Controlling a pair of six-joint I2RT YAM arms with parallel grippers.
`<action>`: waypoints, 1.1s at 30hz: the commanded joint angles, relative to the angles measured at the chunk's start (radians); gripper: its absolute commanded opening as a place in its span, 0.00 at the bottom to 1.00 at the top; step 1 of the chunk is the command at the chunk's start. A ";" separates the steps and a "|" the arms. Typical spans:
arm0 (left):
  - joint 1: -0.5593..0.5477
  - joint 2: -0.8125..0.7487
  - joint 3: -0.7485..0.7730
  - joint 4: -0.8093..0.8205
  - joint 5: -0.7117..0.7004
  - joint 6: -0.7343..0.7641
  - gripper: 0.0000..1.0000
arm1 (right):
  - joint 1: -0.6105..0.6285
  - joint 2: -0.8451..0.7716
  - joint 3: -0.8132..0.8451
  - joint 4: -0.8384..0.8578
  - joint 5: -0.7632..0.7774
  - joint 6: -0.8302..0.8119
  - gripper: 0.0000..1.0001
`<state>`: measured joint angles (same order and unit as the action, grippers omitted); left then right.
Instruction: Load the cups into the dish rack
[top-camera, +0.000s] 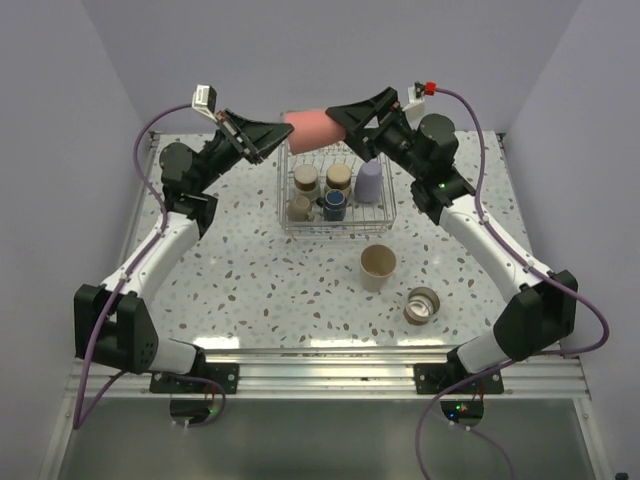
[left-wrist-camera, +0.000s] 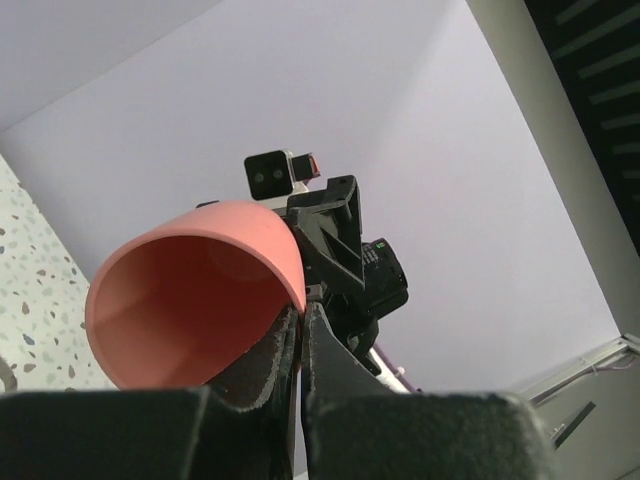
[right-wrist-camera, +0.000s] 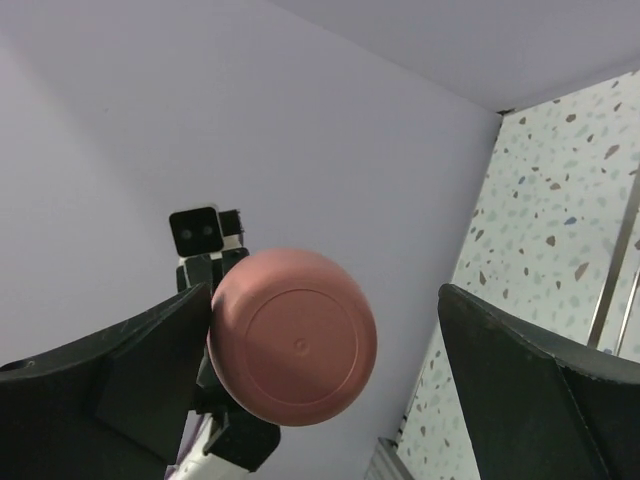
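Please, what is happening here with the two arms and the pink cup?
The left hand grips the coral-pink cup by its rim, sideways above the far edge of the dish rack. The open right hand has its fingers either side of the cup's base, so it looks like a handover. Several cups sit in the rack; a tan cup and a metal cup are on the table.

I'm seeing a speckled tabletop (top-camera: 260, 290); pale walls (top-camera: 330, 50) are enclosing it on three sides, a metal rail (top-camera: 320, 365) running along its near edge.
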<state>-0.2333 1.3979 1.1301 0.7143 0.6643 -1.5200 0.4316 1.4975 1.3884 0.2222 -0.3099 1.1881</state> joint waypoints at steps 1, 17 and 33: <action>0.000 0.007 -0.023 0.206 -0.057 -0.083 0.00 | 0.002 0.012 0.018 0.111 -0.050 0.071 0.99; -0.101 0.076 0.033 0.209 -0.115 -0.051 0.00 | 0.009 -0.003 0.028 0.095 -0.034 0.073 0.51; -0.058 -0.164 0.025 -0.642 -0.169 0.484 0.82 | -0.016 -0.065 0.098 -0.553 0.308 -0.510 0.00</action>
<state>-0.2996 1.3029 1.1240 0.2939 0.5480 -1.2247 0.4232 1.4601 1.4399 -0.1616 -0.1562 0.8722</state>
